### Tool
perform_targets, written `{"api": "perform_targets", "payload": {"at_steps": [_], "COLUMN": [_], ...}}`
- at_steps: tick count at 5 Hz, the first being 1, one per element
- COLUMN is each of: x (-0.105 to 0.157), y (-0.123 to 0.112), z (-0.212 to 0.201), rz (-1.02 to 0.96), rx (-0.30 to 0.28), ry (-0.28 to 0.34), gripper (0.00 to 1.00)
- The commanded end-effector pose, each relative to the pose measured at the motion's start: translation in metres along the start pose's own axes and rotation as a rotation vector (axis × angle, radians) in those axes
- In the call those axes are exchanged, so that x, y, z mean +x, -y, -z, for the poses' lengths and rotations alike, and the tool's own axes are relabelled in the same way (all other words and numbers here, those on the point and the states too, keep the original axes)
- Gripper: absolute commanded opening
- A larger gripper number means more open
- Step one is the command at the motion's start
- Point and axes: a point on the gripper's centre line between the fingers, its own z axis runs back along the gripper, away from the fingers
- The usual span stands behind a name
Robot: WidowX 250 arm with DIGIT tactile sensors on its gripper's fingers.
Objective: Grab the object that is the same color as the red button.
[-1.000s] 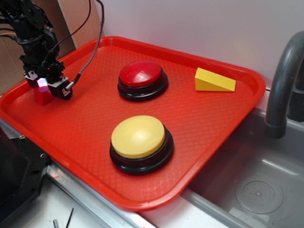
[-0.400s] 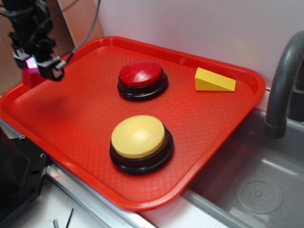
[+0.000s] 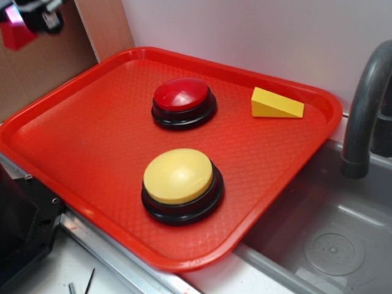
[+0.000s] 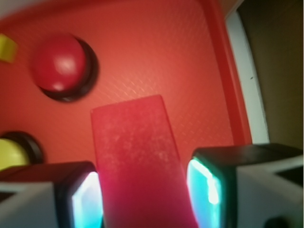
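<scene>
Gripper (image 4: 142, 190): clamped on the red block, one pad against each side face; in the exterior view only its lower part shows at the top left corner, above and outside the tray's left rim
Finger pads (image 4: 85, 197): pale, glowing cyan at the inner edges, pressed to the block on both sides
Red block (image 4: 135, 156): held between the pads, lifted clear of the tray; its flat upper face fills the centre of the wrist view; in the exterior view (image 3: 17, 33) it hangs at the top left corner against the brown board
Red button (image 3: 182, 97): glossy dome on a round black base, standing on the rear half of the tray, well apart from the block
Yellow button (image 3: 179, 177): same shape, nearer the front edge of the tray, in front of the red button
Yellow wedge (image 3: 275, 103): lying near the tray's back right corner, right of the red button
Tray (image 3: 92, 141): large, red, textured floor, raised rim
Sink (image 3: 331, 239): grey basin right of the tray, with a dark curved faucet (image 3: 364, 110) above it
</scene>
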Motion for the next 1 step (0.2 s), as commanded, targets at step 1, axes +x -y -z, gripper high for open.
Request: {"api": "perform_targets", "payload": {"at_steps": [1], "x": [0.0148], "y": [-0.0057], "z": [-0.0218], "rz": [0.035], "rx": [0.017], "ry": [0.053], "gripper": [0.00]}}
